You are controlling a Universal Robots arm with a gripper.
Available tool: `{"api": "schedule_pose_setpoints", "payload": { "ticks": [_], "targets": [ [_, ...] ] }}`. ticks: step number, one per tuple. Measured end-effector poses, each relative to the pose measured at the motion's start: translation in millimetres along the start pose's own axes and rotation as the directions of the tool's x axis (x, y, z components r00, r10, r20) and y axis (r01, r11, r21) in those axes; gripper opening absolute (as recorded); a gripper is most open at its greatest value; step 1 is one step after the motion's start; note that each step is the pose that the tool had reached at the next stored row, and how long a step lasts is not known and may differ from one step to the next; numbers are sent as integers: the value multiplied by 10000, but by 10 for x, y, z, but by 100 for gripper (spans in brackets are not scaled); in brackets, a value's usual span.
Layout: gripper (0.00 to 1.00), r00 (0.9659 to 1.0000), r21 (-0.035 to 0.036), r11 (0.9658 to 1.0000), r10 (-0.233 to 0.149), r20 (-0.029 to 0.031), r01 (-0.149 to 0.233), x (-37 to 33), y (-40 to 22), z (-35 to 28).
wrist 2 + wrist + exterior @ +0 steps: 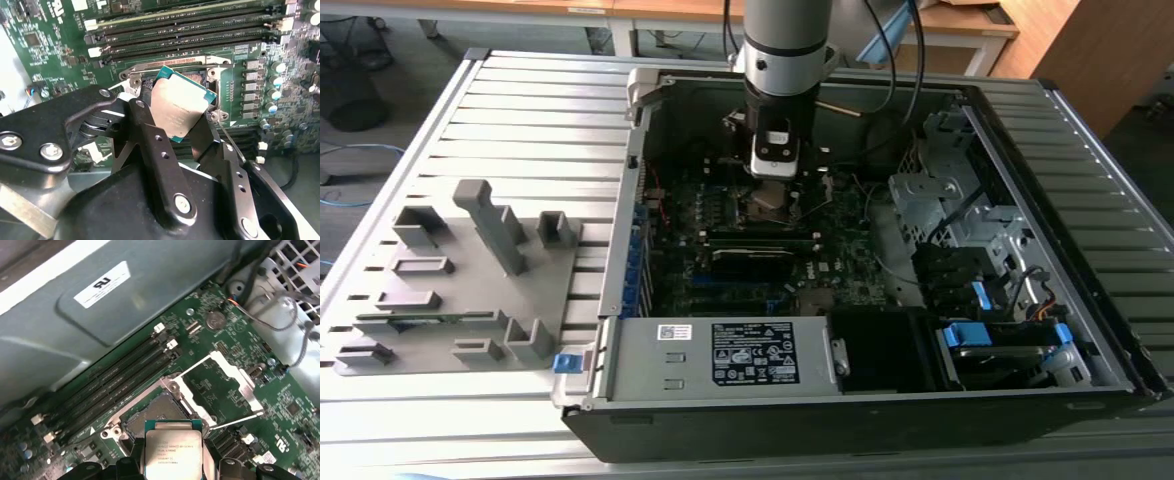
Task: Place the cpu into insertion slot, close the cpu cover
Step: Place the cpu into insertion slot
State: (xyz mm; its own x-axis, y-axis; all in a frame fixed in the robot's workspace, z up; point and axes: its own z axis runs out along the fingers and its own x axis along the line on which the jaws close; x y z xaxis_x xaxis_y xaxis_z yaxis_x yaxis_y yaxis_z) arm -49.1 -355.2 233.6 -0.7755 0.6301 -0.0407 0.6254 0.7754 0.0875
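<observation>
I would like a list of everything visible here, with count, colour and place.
computer case: one, black, open on the slatted table
parts tray: one, grey, exterior view's left
motherboard: one, green, inside case
power-supply box: one, grey, inside case
insertion slot: one, black, on motherboard
memory slots: several, black, beside slot
cpu cover: one, silvery, flipped open
cpu: one, silver, gripped over slot
claw: one, black, shut on cpu
arm: one, silver, above case

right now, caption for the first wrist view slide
Gripper holds the cpu over the slot, cover open.
</observation>
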Motion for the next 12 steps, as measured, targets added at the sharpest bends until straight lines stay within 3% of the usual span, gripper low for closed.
{"api": "schedule_pose_setpoints", "payload": {
  "ticks": [7, 12],
  "targets": [
    [54, 9999, 4, 9999, 109, 10, -109, 0, 0, 1],
    [54, 9952, 37, 9952, 978, 89, -979, 1, 0, 7]
  ]
}}
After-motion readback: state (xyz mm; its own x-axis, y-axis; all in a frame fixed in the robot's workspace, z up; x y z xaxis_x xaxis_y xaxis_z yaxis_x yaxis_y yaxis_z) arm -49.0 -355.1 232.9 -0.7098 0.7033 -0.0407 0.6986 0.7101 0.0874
